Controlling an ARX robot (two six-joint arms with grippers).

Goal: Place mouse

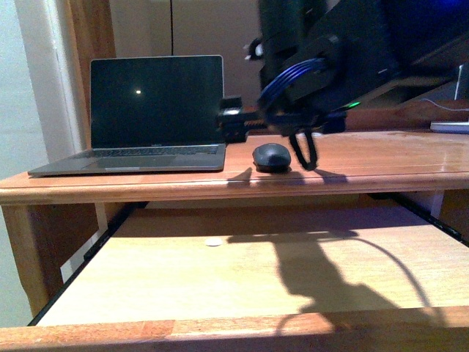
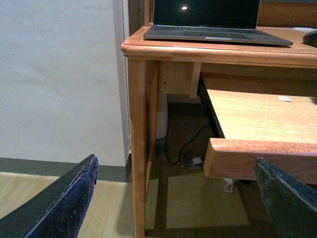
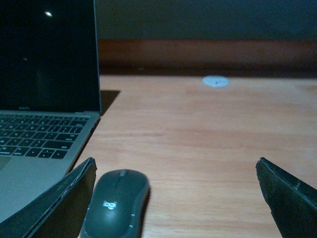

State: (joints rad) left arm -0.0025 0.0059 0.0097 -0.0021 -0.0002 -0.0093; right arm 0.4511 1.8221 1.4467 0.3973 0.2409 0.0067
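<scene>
The dark grey mouse (image 1: 272, 157) lies on the wooden desk top (image 1: 381, 158), just right of the laptop (image 1: 154, 110). My right gripper (image 3: 176, 168) hovers low over the desk, open; the mouse (image 3: 116, 201) rests flat beside its laptop-side finger (image 3: 64, 203), inside the gap and apart from the other finger (image 3: 290, 198). In the front view the right arm (image 1: 315, 73) hangs over the mouse. My left gripper (image 2: 176, 163) is open and holds nothing, low beside the desk's left leg (image 2: 138, 148). The mouse (image 2: 312, 37) peeks in at that view's edge.
A pull-out tray (image 1: 220, 279) extends below the desk top, with a small white spot (image 1: 213, 241) on it. A white round sticker (image 3: 216, 81) sits further back on the desk. A white flat item (image 1: 451, 126) lies at the far right. Cables lie on the floor (image 2: 193, 158).
</scene>
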